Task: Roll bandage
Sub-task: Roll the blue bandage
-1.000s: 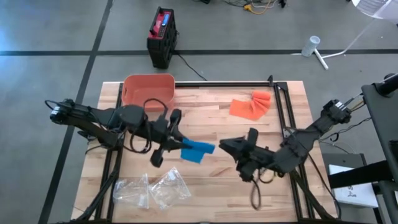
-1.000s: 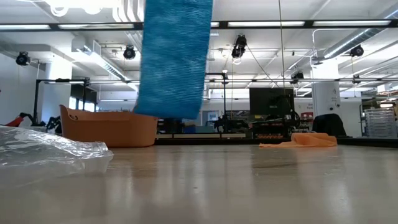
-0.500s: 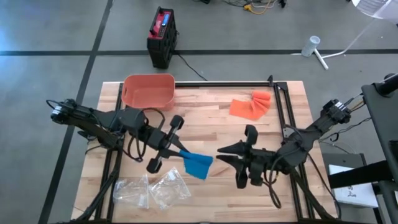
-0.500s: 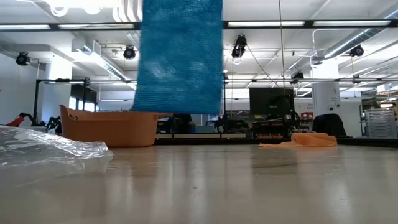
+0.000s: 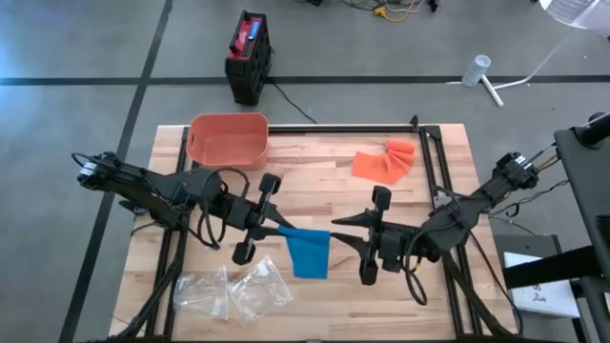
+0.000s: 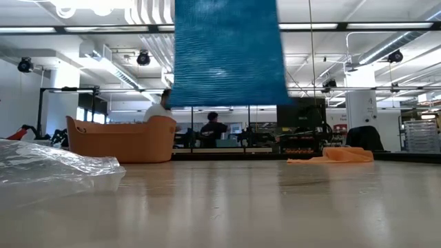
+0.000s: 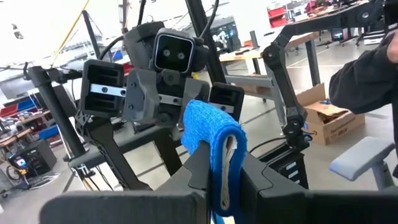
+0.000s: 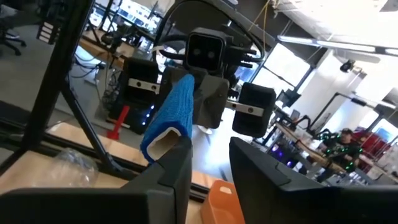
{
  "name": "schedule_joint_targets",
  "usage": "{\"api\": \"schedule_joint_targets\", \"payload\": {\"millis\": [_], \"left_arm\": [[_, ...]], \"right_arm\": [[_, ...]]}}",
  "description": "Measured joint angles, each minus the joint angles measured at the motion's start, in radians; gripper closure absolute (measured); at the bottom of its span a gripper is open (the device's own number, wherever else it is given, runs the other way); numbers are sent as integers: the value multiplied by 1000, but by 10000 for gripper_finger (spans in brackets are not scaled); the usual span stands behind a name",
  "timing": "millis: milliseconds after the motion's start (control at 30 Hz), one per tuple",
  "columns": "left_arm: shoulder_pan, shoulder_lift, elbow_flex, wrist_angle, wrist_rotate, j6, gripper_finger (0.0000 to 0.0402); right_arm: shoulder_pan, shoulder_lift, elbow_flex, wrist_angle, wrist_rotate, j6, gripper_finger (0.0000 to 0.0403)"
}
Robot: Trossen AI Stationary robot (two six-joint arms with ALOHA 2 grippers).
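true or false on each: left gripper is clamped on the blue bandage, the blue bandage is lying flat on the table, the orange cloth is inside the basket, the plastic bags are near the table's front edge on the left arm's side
1. The left gripper is clamped on the blue bandage. True.
2. The blue bandage lies flat on the table. False: it hangs in the air, its lower edge clear of the tabletop in the low view.
3. The orange cloth is inside the basket. False: it lies on the wood, apart from the basket, on the right arm's side.
4. The plastic bags lie near the table's front edge on the left arm's side. True.
5. The right gripper faces the bandage from the other side. True.
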Motion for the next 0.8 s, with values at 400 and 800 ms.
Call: {"api": "schedule_joint_targets", "payload": {"millis": [400, 800], "left_arm": [[1, 2, 0, 10, -41, 12, 381], [1, 56, -2, 98, -133, 239, 381]], "right_arm": [[-3, -60, 0, -81, 2, 34, 297], [-6, -91, 0, -180, -57, 187, 307]]}}
